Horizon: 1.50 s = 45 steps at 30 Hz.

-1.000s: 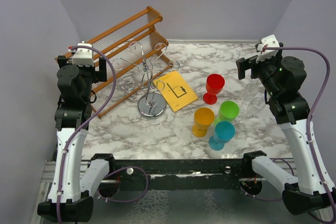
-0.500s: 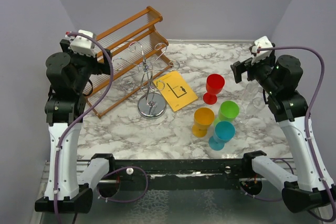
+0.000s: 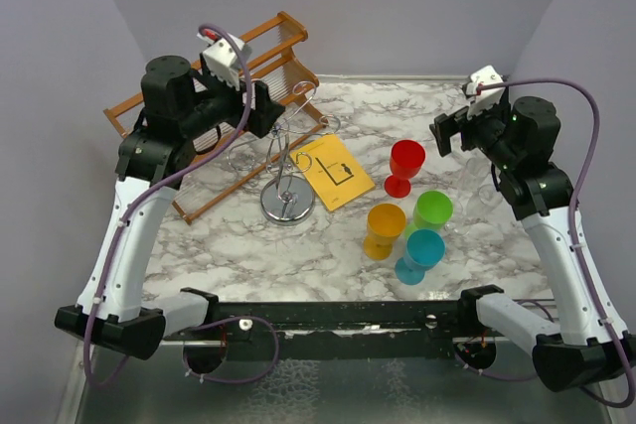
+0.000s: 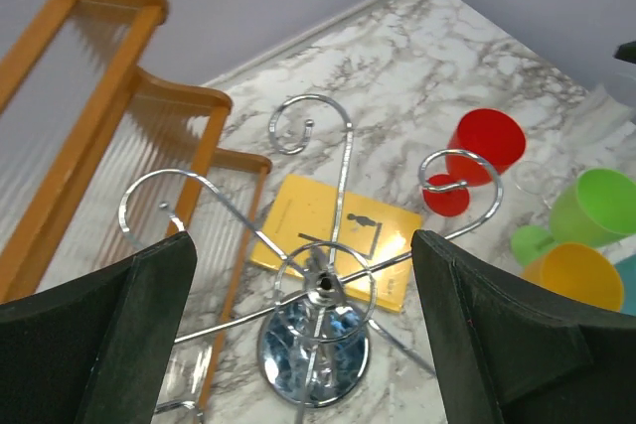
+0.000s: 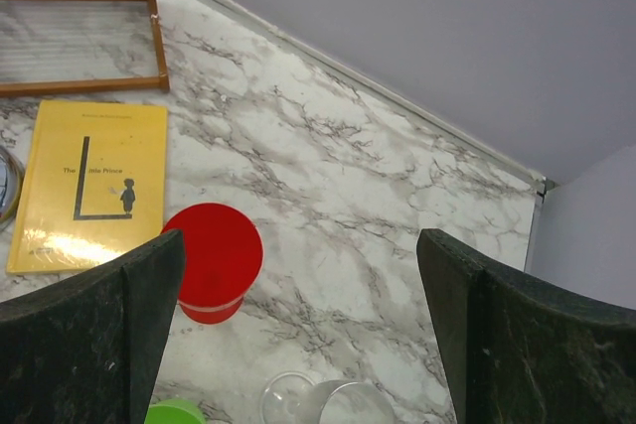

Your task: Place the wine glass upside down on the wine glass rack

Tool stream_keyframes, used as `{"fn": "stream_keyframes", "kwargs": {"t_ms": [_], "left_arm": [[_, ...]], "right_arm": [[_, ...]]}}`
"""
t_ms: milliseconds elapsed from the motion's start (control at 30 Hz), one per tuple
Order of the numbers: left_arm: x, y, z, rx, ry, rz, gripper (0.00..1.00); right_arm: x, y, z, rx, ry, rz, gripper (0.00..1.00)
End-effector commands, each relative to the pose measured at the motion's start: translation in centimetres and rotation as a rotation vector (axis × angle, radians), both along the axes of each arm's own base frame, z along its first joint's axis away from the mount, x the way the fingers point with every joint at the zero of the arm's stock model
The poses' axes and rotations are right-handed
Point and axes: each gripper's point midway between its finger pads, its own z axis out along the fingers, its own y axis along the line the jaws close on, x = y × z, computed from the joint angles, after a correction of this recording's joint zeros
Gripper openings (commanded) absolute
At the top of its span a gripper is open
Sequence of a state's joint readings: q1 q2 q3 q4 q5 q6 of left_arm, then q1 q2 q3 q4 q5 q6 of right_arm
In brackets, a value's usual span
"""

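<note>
The wine glass [image 5: 328, 401] is sitting on the marble table [image 3: 298, 245] right under the right gripper [image 5: 298, 275], showing up at the bottom edge of the right wrist view. It's clear glass, so I honestly can't tell which way up it's standing. The red cup [image 5: 212, 263] is standing just beside it, toward the gripper's left finger. That gripper is hanging above with its jaws spread wide and nothing between them. The wine glass rack [image 4: 313, 353] is standing well apart from the glass, directly below the left gripper [image 3: 266, 108], which is hovering over the post and looking down at a slant on the curled arms and shiny round base. Its jaws are gaping wide too, gripping nothing. A yellow book [image 4: 308, 215] is lying just beyond the rack's base, and the wooden rack [image 4: 109, 116] is sitting off past the left finger. The green cup [image 3: 432, 211], orange cup [image 3: 385, 225] and blue cup [image 3: 422, 250] are clustering nearer the right arm's base.
</note>
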<state>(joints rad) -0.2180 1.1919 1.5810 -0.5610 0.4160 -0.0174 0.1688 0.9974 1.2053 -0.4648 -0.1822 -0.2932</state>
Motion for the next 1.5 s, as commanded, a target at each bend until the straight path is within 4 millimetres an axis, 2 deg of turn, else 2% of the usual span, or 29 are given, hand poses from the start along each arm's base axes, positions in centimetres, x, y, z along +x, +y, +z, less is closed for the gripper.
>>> {"fn": "stream_keyframes", "kwargs": {"t_ms": [0, 100, 167, 367, 567, 700, 967, 1133, 1467], "left_arm": [[-0.9, -2.3, 0.2, -0.017, 0.033, -0.031, 0.91], [-0.6, -3.2, -0.9, 0.021, 0.051, -0.017, 0.86], [-0.3, -3.8, -2.0, 0.056, 0.064, -0.009, 0.78], [0.4, -4.0, -4.3, 0.127, 0.082, 0.039, 0.68], [0.7, -3.4, -5.0, 0.164, 0.073, 0.081, 0.6], [0.5, -3.2, -5.4, 0.175, 0.077, 0.084, 0.51], [0.1, -4.7, -5.9, 0.146, 0.088, 0.004, 0.24], [0.3, -6.2, -5.8, 0.1, 0.082, -0.049, 0.01], [1.3, -7.9, -5.5, 0.015, 0.059, -0.082, 0.0]], "right_arm": [[0.0, 0.5, 0.7, 0.008, 0.007, 0.027, 1.0], [0.1, 0.6, 0.6, 0.008, 0.015, 0.031, 1.0], [0.2, 0.6, 0.5, 0.009, 0.017, 0.031, 1.0], [0.2, 0.5, -0.3, 0.005, 0.029, 0.027, 1.0], [0.1, 0.5, -0.9, 0.0, 0.036, 0.03, 1.0], [0.1, 0.6, -1.1, 0.0, 0.037, 0.036, 0.99], [0.3, 0.8, -1.3, 0.001, 0.042, 0.043, 1.0], [0.2, 0.8, -1.3, 0.0, 0.039, 0.048, 1.0], [0.3, 0.8, -1.3, -0.007, 0.033, 0.051, 1.0]]}}
